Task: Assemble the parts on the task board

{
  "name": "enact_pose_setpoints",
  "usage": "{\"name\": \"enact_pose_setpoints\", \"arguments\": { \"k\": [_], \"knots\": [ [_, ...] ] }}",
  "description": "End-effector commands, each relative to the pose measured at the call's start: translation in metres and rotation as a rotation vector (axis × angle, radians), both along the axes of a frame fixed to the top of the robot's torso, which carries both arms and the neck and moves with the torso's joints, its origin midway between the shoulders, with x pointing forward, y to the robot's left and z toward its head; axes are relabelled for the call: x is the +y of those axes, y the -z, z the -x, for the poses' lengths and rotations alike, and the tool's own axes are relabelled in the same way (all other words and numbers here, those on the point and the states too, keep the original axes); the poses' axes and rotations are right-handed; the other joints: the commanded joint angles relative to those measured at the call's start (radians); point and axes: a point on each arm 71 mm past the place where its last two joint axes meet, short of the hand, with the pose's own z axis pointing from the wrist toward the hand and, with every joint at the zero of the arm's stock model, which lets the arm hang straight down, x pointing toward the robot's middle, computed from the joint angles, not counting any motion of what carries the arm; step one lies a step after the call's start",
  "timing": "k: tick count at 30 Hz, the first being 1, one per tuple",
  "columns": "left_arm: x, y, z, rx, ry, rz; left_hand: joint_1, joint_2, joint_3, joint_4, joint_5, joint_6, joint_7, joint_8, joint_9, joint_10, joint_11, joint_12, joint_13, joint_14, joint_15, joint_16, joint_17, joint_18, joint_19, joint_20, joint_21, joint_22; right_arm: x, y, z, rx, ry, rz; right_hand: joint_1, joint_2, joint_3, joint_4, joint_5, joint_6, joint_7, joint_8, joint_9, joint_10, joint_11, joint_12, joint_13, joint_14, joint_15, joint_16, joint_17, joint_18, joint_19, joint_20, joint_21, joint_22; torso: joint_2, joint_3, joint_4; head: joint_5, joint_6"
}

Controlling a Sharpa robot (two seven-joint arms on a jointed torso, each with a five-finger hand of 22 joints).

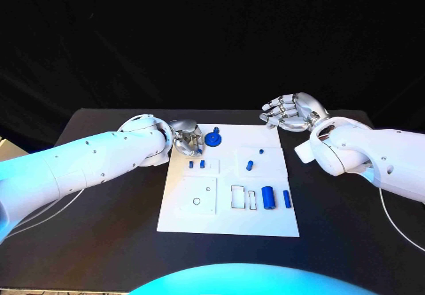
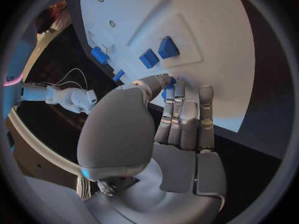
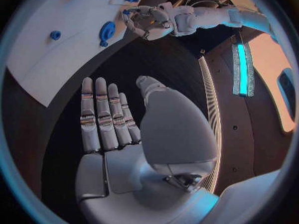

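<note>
White task board (image 1: 182,218) with blue parts (image 1: 268,199) in recesses; left hand (image 1: 188,142) possibly gripping, right hand (image 1: 290,112) open.

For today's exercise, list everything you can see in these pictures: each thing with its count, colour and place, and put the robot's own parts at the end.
table: one, black, under everything.
task board: one, white, in the middle of the table.
round part: one, blue, at the board's far edge, beside the left hand's fingers.
small parts: two, blue, side by side on the board just nearer than the round part.
small pegs: two, blue, on the board's far right section.
cylinders: two, blue, one thick and one thin, on the board's near right section.
ring outlines: two, dark, on the board's near left section.
left hand: one, silver, at the board's far left corner, fingers by the round part.
right hand: one, silver, beyond the board's far right corner, holding nothing.
</note>
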Motion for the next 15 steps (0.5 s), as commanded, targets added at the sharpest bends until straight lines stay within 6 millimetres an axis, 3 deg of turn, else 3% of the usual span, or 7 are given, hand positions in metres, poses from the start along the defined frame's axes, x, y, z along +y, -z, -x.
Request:
{"name": "enact_pose_setpoints", "arguments": {
  "k": [1, 15],
  "knots": [
    [0.0006, 0.0071, 0.0032, 0.036, 0.012, -0.033, -0.002, 0.009, -0.002, -0.006, 0.003, 0.007, -0.002, 0.006, 0.002, 0.006, 0.002, -0.007, -0.001, 0.001, -0.005, 0.005, -0.002, 0.003, 0.002, 0.002, -0.004, -0.001, 0.0015, 0.0, 0.0005, -0.006, -0.019, 0.004, 0.009, -0.003, 0.006, 0.001, 0.005, -0.006, 0.044, 0.004, -0.001, 0.004, 0.002, -0.003, -0.001, -0.004, 0.001, -0.005, -0.002, 0.005, -0.007, 0.001, -0.002, -0.001, 0.0, 0.0004, 0.0, 0.0, -0.001],
    [0.0001, 0.006, 0.0034, 0.027, 0.013, -0.016, -0.007, 0.009, 0.002, -0.022, 0.004, -0.023, 0.011, -0.033, -0.008, 0.005, 0.014, -0.046, -0.008, 0.004, 0.005, 0.01, 0.001, 0.001, 0.007, 0.004, 0.002, 0.007, 0.0012, 0.0004, 0.0007, -0.004, -0.019, 0.004, 0.009, -0.005, 0.009, 0.001, 0.005, -0.005, 0.044, 0.006, -0.003, 0.005, 0.001, -0.002, -0.008, -0.004, 0.002, -0.009, -0.004, 0.005, -0.007, 0.001, -0.001, -0.009, 0.0, -0.0006, 0.0002, 0.001, -0.001]
  ]
}}
